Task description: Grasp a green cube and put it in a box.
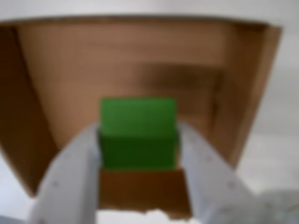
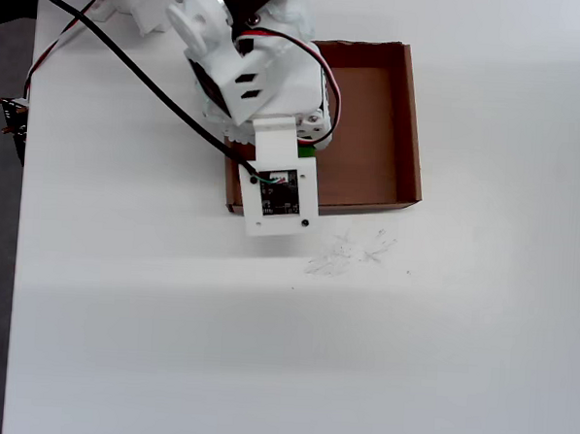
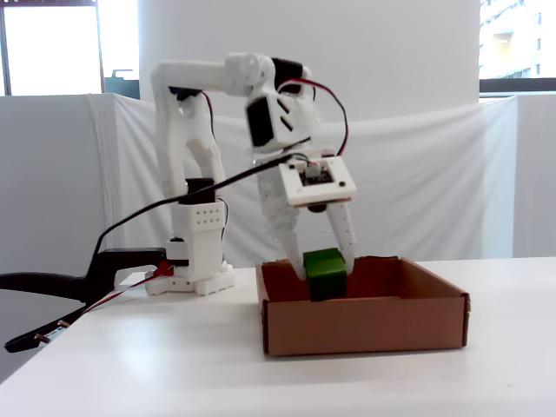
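Held tight between gripper (image 3: pixel 327 269) fingers, green cube (image 3: pixel 325 272) poised low inside box (image 3: pixel 365 326), near its left wall in the fixed view.

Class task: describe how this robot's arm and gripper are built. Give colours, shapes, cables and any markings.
The arm is made of white plastic segments with black motor blocks at the joints. Red and black cables loop along it, and a thick black cable trails away from it. The gripper has two pale, wedge-shaped fingers. A white plate above it carries a small black board.

light: bright, even | wrist view: blurred | fixed view: window backlight | shadows: soft
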Controlling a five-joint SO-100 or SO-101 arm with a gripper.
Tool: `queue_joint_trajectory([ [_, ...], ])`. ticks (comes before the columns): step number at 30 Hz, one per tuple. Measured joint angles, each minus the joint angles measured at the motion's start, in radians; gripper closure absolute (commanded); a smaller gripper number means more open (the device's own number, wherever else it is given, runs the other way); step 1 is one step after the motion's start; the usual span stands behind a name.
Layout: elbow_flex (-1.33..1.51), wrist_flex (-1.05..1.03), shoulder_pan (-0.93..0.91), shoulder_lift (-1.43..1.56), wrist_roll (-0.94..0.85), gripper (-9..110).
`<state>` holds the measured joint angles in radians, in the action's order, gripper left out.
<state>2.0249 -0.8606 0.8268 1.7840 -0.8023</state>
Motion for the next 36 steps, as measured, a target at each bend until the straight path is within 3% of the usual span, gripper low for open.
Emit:
queue_joint_trajectory([
  [8, 0.078, 0.091, 0.017, -0.015, 0.000, 75],
  [17, 0.057, -0.012, -0.002, 0.002, 0.000, 73],
  [21, -0.041, -0.198, -0.098, 0.087, 0.000, 70],
  [26, -0.058, -0.249, -0.216, 0.198, -0.034, 72],
  [36, 0.227, -0.336, -0.469, 0.485, -0.299, 77],
])
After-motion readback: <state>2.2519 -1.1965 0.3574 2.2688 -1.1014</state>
